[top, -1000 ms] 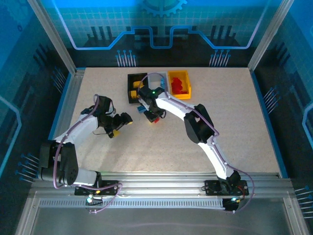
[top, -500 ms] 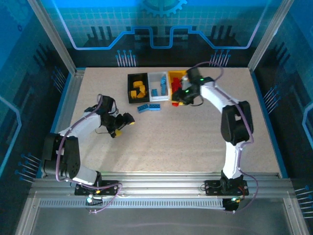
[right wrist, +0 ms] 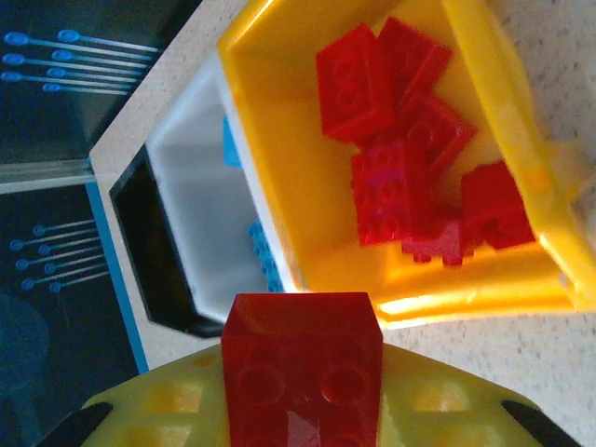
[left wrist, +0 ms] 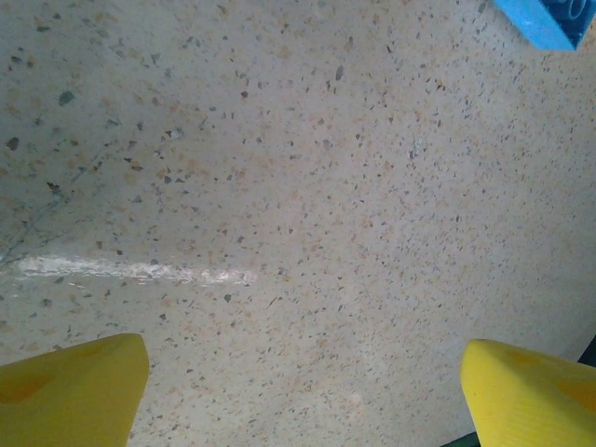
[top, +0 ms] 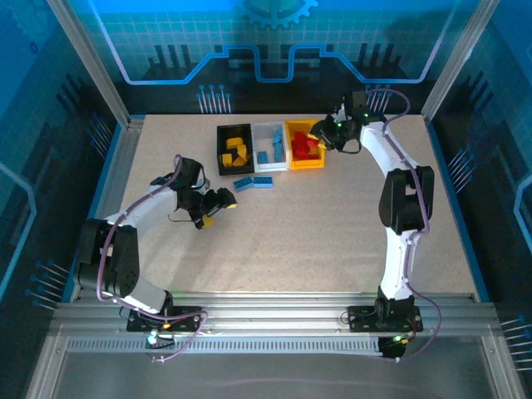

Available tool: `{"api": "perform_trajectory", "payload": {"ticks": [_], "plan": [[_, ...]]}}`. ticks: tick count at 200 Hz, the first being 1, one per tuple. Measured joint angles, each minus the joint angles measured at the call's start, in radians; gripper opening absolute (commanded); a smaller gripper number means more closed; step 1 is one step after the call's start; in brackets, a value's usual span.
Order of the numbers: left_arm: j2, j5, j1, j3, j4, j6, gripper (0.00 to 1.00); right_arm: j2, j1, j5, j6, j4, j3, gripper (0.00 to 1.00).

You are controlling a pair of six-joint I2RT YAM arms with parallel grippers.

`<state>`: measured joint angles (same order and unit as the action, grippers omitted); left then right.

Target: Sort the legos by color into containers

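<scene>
Your right claw (top: 325, 138) is up at about 1 o'clock on the surface (top: 291, 241), right at the 3 o'clock edge of the yellow bin (top: 304, 165), and it's clamped tight on a red brick (right wrist: 303, 368). Look through the right wrist camera: that brick sits pinched between the yellow fingers (right wrist: 158, 410), studs facing the lens, with the yellow bin's open mouth at 1 o'clock from it. Inside the bin is a jumble of red bricks (right wrist: 400, 158), piled against one another.

In the top view, the white bin (top: 263, 135) touches the yellow one on its 9 o'clock side, and it has a few blue bricks (top: 275, 146) in it. Another step toward 9 o'clock and you hit the black bin (top: 221, 154), pressed against the white one, with yellow bricks (top: 236, 150) inside.

Two loose blue bricks (top: 261, 181) lie flat on the surface at 6 o'clock from the black and white bins, just beside their front walls, end to end and close together.

Your left claw (top: 219, 203) sits at 9 o'clock from the middle of the surface, well apart from the bins, its jaws spread wide with nothing between them. The left wrist camera backs that up: two yellow fingertips (left wrist: 70, 396) in the bottom corners, bare speckled surface between them, and the corner of a blue brick (left wrist: 548, 20) poking in at 1 o'clock.
</scene>
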<state>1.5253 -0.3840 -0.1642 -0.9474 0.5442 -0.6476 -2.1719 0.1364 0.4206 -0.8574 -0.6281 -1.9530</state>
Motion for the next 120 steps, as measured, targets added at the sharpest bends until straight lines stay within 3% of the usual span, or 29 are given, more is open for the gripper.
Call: {"api": "perform_trajectory", "payload": {"ticks": [44, 80, 120], "plan": [[0.0, -0.003, -0.001, 0.0, 0.005, 0.003, 0.88, -0.154, 0.0, -0.028, -0.026, -0.058, -0.156, 0.31], [0.0, -0.003, -0.001, 0.0, 0.009, 0.002, 0.88, -0.19, 0.0, -0.04, -0.043, -0.082, -0.186, 0.54], [0.018, -0.003, -0.001, -0.027, 0.028, 0.016, 0.89, -0.19, 0.0, -0.046, -0.04, -0.087, -0.198, 0.58]]}}
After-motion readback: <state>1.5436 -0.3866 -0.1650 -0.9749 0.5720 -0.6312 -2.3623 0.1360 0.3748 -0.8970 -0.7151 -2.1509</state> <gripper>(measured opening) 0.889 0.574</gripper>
